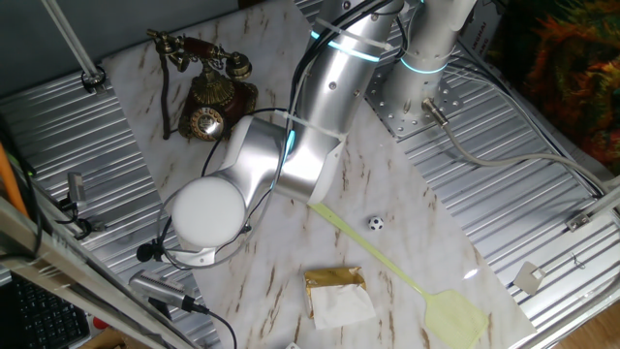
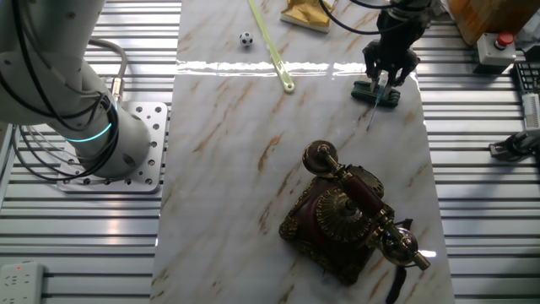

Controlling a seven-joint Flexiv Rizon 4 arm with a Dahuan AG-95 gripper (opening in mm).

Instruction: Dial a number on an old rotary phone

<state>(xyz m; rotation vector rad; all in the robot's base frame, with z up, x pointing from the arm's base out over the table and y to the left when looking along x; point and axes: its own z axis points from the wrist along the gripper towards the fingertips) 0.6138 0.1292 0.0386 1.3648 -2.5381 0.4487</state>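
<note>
The old rotary phone (image 1: 209,94) stands at the far left of the marble board, dark brown and brass, with its handset on the cradle and its round dial (image 1: 206,123) facing forward. It also shows in the other fixed view (image 2: 348,215). My gripper (image 2: 381,91) hangs low over the board's edge, well apart from the phone. A thin pale rod (image 2: 369,116) sticks out below its fingers towards the phone. The jaws stand nearly closed. In one fixed view the white round wrist (image 1: 203,213) hides the gripper.
A yellow-green fly swatter (image 1: 417,283) lies across the board, with a small soccer ball (image 1: 375,223) and a gold-and-white packet (image 1: 337,294) nearby. A box with a red button (image 2: 498,46) sits on the ribbed metal table. The arm's base (image 2: 101,127) stands beside the board.
</note>
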